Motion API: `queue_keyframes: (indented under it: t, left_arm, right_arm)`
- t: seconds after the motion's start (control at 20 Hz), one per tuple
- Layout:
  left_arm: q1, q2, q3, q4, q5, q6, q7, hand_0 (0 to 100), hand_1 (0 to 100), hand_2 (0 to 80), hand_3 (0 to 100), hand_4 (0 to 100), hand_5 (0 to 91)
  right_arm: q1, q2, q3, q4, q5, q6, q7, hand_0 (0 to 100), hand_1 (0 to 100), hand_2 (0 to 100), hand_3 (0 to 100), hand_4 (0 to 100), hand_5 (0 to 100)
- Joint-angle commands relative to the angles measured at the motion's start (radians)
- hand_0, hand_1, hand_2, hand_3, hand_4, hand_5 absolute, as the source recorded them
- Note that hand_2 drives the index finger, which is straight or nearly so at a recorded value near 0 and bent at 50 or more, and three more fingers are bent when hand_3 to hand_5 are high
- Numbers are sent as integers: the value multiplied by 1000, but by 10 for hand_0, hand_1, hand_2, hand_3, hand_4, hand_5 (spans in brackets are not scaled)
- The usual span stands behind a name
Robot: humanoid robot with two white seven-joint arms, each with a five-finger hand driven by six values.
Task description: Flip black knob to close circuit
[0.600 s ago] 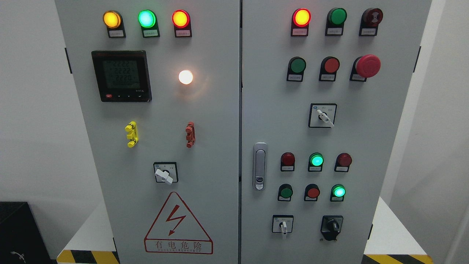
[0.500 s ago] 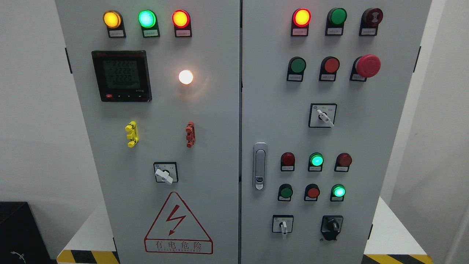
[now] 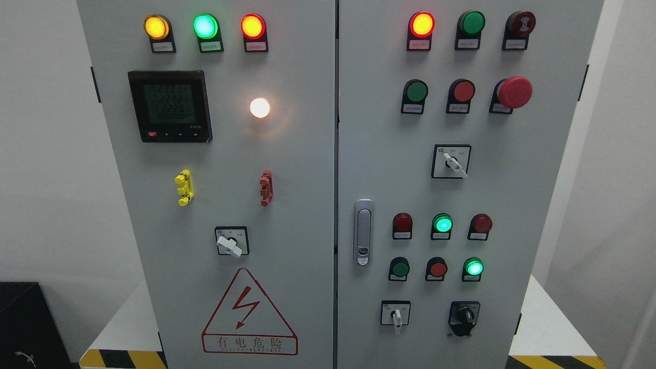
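The black knob (image 3: pixel 464 315) sits at the lower right of the frame, low on the cabinet's right door (image 3: pixel 543 205), just right of a white-handled selector switch (image 3: pixel 395 313). Neither of my hands shows, so I cannot tell how open they are. Above the knob a green lamp (image 3: pixel 474 267) glows; higher up stands the red mushroom button (image 3: pixel 514 92).

Cabinet doors: two. One digital meter (image 3: pixel 170 106). One black knob (image 3: pixel 464 316). Three white-handled selector switches. One red mushroom button (image 3: pixel 514 92). One yellow terminal block (image 3: pixel 184 187), one red (image 3: pixel 266 188). One door latch (image 3: pixel 363 232). One warning triangle (image 3: pixel 249 313). Round lamps and push buttons: sixteen.
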Motion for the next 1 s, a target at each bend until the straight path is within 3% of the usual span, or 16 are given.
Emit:
queue_keyframes:
  t: [0.0, 0.2, 0.4, 0.65, 0.75, 0.85, 0.9, 0.95]
  left_arm:
    - [0, 0, -20, 21, -21, -1, 2, 120, 556, 0, 0, 0, 0]
    - [0, 0, -20, 21, -21, -1, 2, 120, 556, 0, 0, 0, 0]
    - [0, 0, -20, 21, -21, 0, 2, 120, 556, 0, 0, 0, 0]
    - [0, 0, -20, 21, -20, -1, 3, 120, 556, 0, 0, 0, 0]
    - [0, 0, -20, 21, -20, 0, 2, 120, 556, 0, 0, 0, 0]
    - [0, 0, -20, 21, -20, 0, 2, 120, 556, 0, 0, 0, 0]
    - [0, 0, -20, 21, -21, 0, 2, 120, 556, 0, 0, 0, 0]
    - [0, 0, -20, 23, -20, -1, 2, 120, 556, 0, 0, 0, 0]
  right_arm:
    - [-28, 1, 3, 6, 1, -54, 48, 0, 184, 0, 0, 0, 0]
    - [-79, 1, -2, 4, -1, -130, 111, 0, 180, 0, 0, 0, 0]
    - [-120, -5, 3, -29, -11, -239, 117, 0, 180, 0, 0, 0, 0]
    - [-103, -14, 4, -231, -1, -240, 114, 0, 181, 0, 0, 0, 0]
    - [-84, -31, 35, -323, 1, -240, 105, 0, 181, 0, 0, 0, 0]
    - [-62, -60, 78, -417, 1, -240, 55, 0, 185, 0, 0, 0, 0]
    - [-59, -69, 98, -458, 3, -243, 18, 0, 186, 8, 78, 0, 0]
    - [-53, -80, 116, -492, 3, -249, -10, 0, 185, 113, 210, 87, 0]
